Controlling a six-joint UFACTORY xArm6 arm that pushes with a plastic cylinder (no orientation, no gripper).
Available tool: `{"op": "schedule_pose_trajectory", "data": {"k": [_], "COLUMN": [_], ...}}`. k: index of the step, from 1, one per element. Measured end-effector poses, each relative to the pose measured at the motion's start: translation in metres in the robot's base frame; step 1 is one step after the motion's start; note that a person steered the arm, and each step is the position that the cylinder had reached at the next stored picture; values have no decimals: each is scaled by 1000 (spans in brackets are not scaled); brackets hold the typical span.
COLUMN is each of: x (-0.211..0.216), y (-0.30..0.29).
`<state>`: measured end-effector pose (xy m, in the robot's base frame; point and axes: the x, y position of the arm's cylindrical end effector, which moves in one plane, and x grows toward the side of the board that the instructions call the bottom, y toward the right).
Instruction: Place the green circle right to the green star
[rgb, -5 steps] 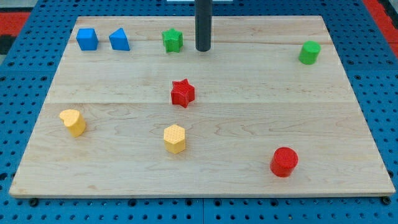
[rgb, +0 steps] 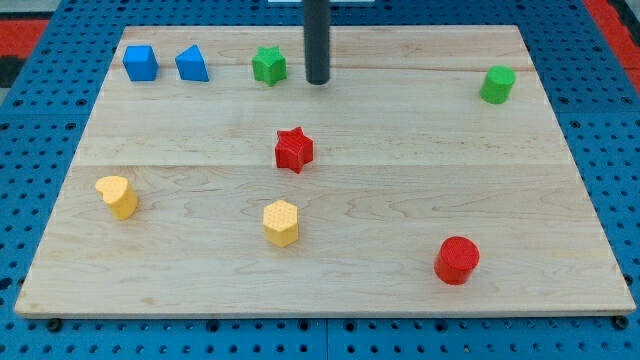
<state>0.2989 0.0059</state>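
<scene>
The green star (rgb: 268, 66) sits near the view's top, left of centre, on the wooden board (rgb: 400, 180). The green circle (rgb: 497, 84), a short cylinder, stands far off at the view's upper right. My tip (rgb: 317, 80) is on the board just right of the green star, with a small gap between them. The green circle is well to the right of my tip.
A blue cube (rgb: 140, 62) and a blue triangular block (rgb: 191, 64) stand left of the green star. A red star (rgb: 293, 149) is at centre, a yellow heart (rgb: 118, 195) at left, a yellow hexagon (rgb: 281, 222) lower centre, a red cylinder (rgb: 457, 260) lower right.
My tip has moved a little to the left. The green star has shifted slightly left with it. The green circle has not moved.
</scene>
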Motion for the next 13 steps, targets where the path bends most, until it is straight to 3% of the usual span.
{"op": "schedule_pose_trajectory", "data": {"k": [2,4,6,7,11,13], "x": [8,34,95,95,34,25], "y": [35,219,245,337,320,269]}}
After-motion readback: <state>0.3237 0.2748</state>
